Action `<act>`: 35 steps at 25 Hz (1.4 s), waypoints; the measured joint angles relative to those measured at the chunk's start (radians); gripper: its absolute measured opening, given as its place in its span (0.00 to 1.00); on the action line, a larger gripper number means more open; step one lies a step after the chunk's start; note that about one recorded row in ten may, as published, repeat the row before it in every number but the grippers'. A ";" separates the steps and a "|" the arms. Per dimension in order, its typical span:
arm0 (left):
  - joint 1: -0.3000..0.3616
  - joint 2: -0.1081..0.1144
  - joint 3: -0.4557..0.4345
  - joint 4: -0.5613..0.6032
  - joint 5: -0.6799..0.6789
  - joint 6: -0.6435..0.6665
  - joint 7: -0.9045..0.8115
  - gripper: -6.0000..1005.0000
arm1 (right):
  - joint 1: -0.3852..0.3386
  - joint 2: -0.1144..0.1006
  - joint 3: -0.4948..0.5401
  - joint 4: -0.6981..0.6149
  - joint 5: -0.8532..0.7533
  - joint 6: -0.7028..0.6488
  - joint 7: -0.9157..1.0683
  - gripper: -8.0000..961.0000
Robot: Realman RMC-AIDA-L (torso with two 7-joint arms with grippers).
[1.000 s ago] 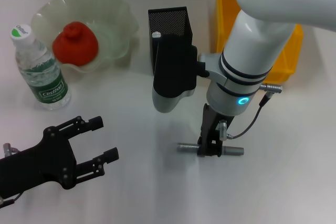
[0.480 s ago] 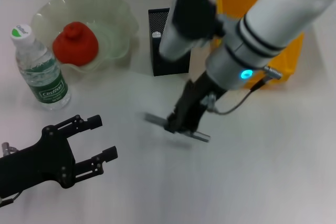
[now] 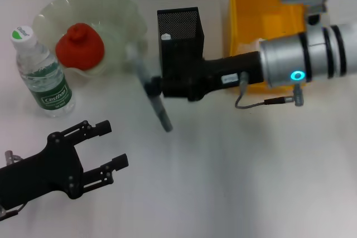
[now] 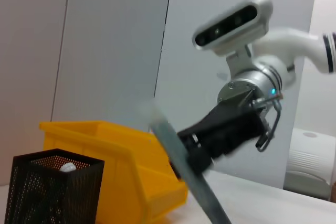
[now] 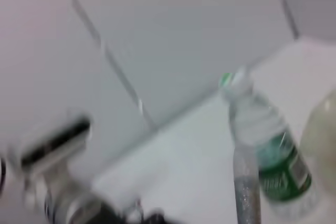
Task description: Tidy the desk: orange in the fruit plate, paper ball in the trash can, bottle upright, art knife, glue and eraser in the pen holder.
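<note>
Art knife (image 3: pixel 149 90), a slim grey bar, hung in the air at the middle of the head view, tilted from upper left to lower right, and we saw the right gripper (image 3: pixel 156 88) clamped on its midsection. That gripper reached in level from the right of the frame, its black body crossing in front of the pen holder (image 3: pixel 178 26), which stood just behind at upper centre with a small white-topped item inside. Behind the arm, at the upper right edge, sat the trash can (image 3: pixel 248 4). We found the fruit plate (image 3: pixel 120 18) at upper left with the orange (image 3: pixel 80 45) resting in it, and the bottle (image 3: pixel 42 73) upright just beside the plate's lower left rim. The knife's upper end lay close to the plate's scalloped rim. At lower left the left gripper (image 3: pixel 106 146) rested low over the desk (image 3: pixel 251 176) with its fingers spread apart and nothing between them. We noted bare white tabletop across the lower centre and lower right.
</note>
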 joint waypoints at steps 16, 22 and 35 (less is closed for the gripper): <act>-0.004 0.000 -0.009 0.000 -0.001 0.002 0.000 0.76 | -0.139 0.005 0.127 0.177 0.441 0.058 -0.290 0.14; -0.005 -0.002 -0.026 0.000 -0.001 0.003 0.001 0.76 | -0.107 0.009 0.120 0.226 0.544 0.144 -0.488 0.15; -0.005 -0.009 -0.051 0.000 -0.001 -0.002 0.004 0.76 | 0.032 0.012 0.094 0.354 0.624 0.318 -0.736 0.21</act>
